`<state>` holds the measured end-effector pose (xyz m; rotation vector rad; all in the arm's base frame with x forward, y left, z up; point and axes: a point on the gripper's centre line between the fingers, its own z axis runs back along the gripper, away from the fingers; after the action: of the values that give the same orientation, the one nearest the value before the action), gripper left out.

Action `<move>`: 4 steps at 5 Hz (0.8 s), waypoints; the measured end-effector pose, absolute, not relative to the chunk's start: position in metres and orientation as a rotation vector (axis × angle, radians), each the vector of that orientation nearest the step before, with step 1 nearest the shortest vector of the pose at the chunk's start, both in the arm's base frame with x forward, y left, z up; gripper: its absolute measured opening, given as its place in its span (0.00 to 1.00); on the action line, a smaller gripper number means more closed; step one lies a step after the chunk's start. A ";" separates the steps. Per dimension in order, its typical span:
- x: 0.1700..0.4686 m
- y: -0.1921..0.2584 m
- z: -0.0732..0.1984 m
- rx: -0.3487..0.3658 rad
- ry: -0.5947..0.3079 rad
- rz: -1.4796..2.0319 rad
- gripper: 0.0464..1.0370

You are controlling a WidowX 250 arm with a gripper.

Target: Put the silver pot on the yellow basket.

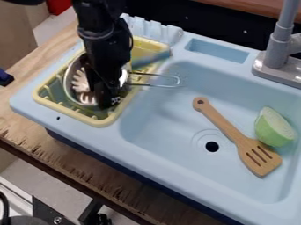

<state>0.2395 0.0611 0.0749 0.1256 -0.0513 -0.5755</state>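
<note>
In the camera view, think of a clock lying flat, with 12 at the top edge. You have one silver pot (pixel 72 91), and it is at 10 o'clock, over the one yellow basket (pixel 102 121). The pot's one thin wire handle (pixel 170 85) sticks out toward 3 o'clock, past the basket's side and over the sink. You can see something pale tan in the pot's round part, but I cannot tell what it is.

Your one black gripper (pixel 107 102) is over the basket too, in front of the middle of the pot. I cannot tell if it is open or closed, or if it holds the pot. It hides where the two would touch, and I cannot tell if the pot rests on the basket.

Your one black arm (pixel 103 33) comes in from the top edge, near 11 o'clock, and hangs almost straight down.

You have one light blue sink (pixel 156 116), with one round drain hole (pixel 212 146) at 4 o'clock. One wooden spatula (pixel 226 127) with three slots lies flat in it, its wide end toward 4 o'clock. One cut green toy food (pixel 271 129) is just beside that wide end, near 3 o'clock. One gray tap (pixel 277 55) stands at 2 o'clock.
</note>
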 end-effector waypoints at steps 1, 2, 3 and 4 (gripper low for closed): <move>0.240 0.061 0.075 0.127 -0.053 -0.569 0.96; 0.236 0.059 0.075 0.111 -0.028 -0.567 0.96; 0.235 0.056 0.080 0.079 -0.011 -0.565 0.96; 0.234 0.053 0.087 0.054 -0.003 -0.555 0.96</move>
<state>0.2343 0.0534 0.0871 0.0542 -0.0027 -0.5554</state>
